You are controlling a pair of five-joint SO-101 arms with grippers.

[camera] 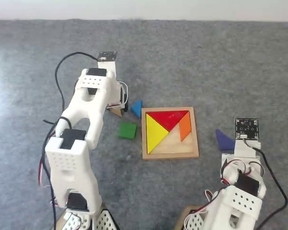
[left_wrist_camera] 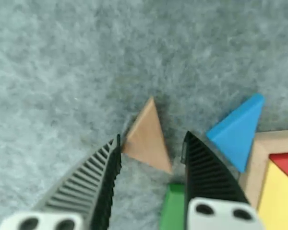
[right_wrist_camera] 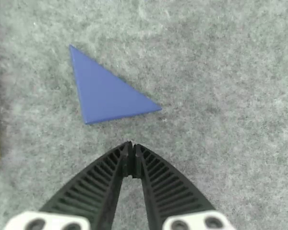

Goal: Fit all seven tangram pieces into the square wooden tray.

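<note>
From above, the tray (camera: 171, 155) sits mid-surface (camera: 221, 62). Three pieces lie in it: a red triangle (camera: 169, 119) along the far side, a yellow triangle (camera: 155, 133) along the left side, and an orange piece (camera: 185, 127) at the right. The near part shows bare wood. A light-blue triangle (camera: 136, 108) lies on the surface just beside the tray's far-left corner. A green square (camera: 127, 130) lies near the tray's left side. A tan triangle (camera: 116, 111) lies left of the light-blue one, partly hidden under the left arm (camera: 86, 115), which stretches from the near left towards the far side. An indigo triangle (camera: 224, 140) lies right of the tray, apart from it, just beyond the right arm (camera: 240, 187) at the near right.

In the left wrist view, the left tool (left_wrist_camera: 151, 141) is released, its fingers (left_wrist_camera: 103, 172) spread with the tan triangle between them. One fingertip is at the triangle's corner. The other finger stands between the tan and light-blue triangles. The green square shows behind the tips, and the tray corner with red and yellow lies beside the light-blue triangle.

In the right wrist view, the right tool (right_wrist_camera: 130, 146) is clenched on nothing, its tips meeting above the surface. The indigo triangle lies flat just ahead of them, untouched, and the tray's edge shows off to one side.
</note>
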